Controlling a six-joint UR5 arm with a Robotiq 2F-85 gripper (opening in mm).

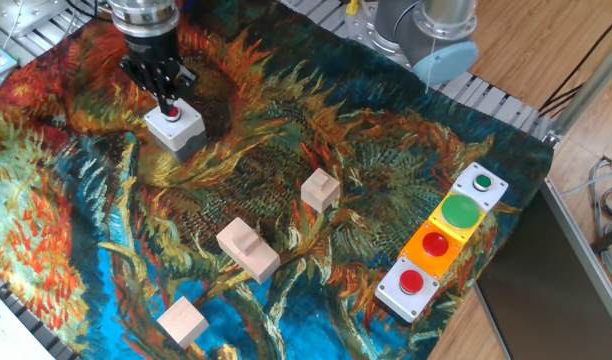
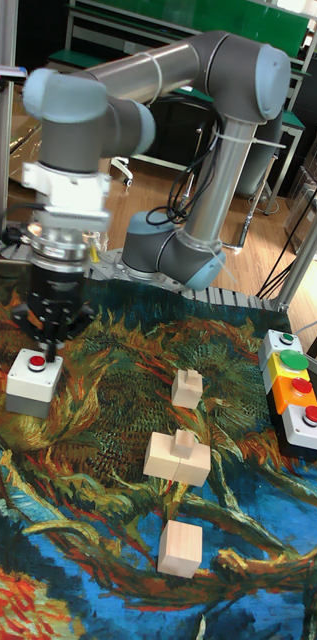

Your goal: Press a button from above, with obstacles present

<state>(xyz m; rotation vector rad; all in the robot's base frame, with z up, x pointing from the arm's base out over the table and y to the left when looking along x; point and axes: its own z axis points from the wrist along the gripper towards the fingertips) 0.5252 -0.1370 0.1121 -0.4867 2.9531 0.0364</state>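
Note:
The button [image 1: 172, 112] is a small red cap on a light-grey box [image 1: 176, 129] at the back left of the painted cloth; in the tall fixed view the button [image 2: 37, 362] shows clearly. My gripper [image 1: 168, 100] points straight down just above it, fingers drawn together to a point, a little behind the cap. In the tall fixed view the gripper [image 2: 50, 344] hovers slightly above the box's top. The obstacles are three pale wooden blocks: a small one [image 1: 320, 189], a bigger one with a stub [image 1: 248, 249], and one near the front edge [image 1: 182, 322].
A joined row of button boxes [image 1: 441, 243] with green and red buttons lies at the right edge of the cloth. The arm's base [image 2: 173, 255] stands behind the table. The wooden blocks [image 2: 177, 457] line up diagonally across the middle.

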